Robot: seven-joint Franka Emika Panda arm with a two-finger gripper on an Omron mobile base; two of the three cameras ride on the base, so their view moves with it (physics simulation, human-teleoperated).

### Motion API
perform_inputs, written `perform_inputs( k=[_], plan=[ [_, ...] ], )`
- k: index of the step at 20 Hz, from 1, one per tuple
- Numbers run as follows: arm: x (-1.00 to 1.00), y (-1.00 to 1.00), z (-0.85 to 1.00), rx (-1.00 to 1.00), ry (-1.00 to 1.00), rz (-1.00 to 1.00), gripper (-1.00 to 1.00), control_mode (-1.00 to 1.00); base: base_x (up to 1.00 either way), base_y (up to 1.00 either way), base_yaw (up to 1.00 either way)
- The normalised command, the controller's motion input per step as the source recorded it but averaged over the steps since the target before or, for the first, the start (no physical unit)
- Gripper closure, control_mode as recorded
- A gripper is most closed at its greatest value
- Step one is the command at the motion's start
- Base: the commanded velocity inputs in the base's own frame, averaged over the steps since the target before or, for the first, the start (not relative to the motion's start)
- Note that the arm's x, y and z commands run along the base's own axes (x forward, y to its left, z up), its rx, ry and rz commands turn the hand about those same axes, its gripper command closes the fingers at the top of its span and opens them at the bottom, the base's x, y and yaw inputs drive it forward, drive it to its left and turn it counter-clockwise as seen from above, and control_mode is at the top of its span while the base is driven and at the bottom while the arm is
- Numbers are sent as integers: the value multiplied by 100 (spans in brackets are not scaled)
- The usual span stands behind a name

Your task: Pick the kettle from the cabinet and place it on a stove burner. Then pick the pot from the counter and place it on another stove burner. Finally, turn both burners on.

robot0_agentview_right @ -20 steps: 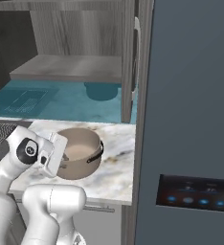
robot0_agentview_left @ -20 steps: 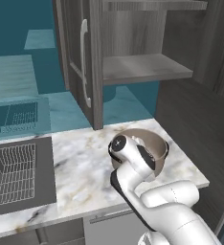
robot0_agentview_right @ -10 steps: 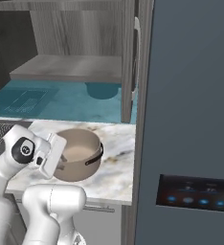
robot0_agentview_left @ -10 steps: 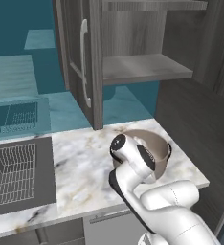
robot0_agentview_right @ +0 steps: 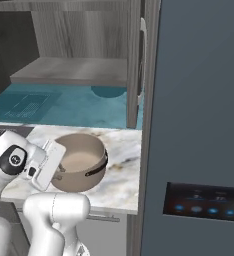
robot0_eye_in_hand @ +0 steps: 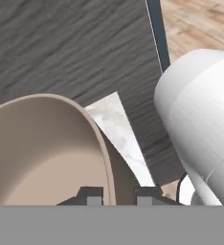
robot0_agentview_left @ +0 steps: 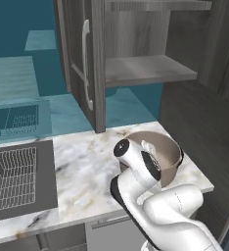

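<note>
The tan pot [robot0_agentview_left: 166,147] [robot0_agentview_right: 83,161] is held just above the marble counter [robot0_agentview_left: 87,171] [robot0_agentview_right: 123,154] below the open cabinet [robot0_agentview_left: 146,68]. My gripper [robot0_eye_in_hand: 117,194] is shut on the pot's near rim, one fingertip inside the cream bowl [robot0_eye_in_hand: 37,153] and one outside. From the left base view my white hand covers the pot's near side. The cabinet's grey shelf [robot0_agentview_right: 74,70] is bare. The kettle and the stove burners are out of view.
The cabinet door [robot0_agentview_left: 84,73] with its silver bar handle stands open above the counter's back edge. A dark sink with a wire rack [robot0_agentview_left: 13,176] lies to the left. A tall grey panel with a blue-lit display [robot0_agentview_right: 201,125] walls off the right side.
My wrist has drifted slightly to the left in the right base view. The pot has tipped and the grip on its rim is unchanged.
</note>
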Motion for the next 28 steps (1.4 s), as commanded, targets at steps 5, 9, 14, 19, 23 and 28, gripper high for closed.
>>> perform_inputs(
  k=[5, 9, 14, 19, 23, 28],
  plan=[
    [-31, -19, 19, 0, -11, -1, 100, -100, 0, 0, 0],
    [-27, -17, 28, 0, -10, 0, 100, -100, 0, 0, 0],
    [-35, -8, 34, 0, -9, 0, 100, -100, 0, 0, 0],
    [-37, -4, 22, 0, -7, 0, 100, -100, 0, 0, 0],
    [-39, -5, 13, 0, -6, 0, 100, -100, 0, 0, 0],
    [-36, -8, 14, 0, -6, 0, 100, -100, 0, 0, 0]
  ],
)
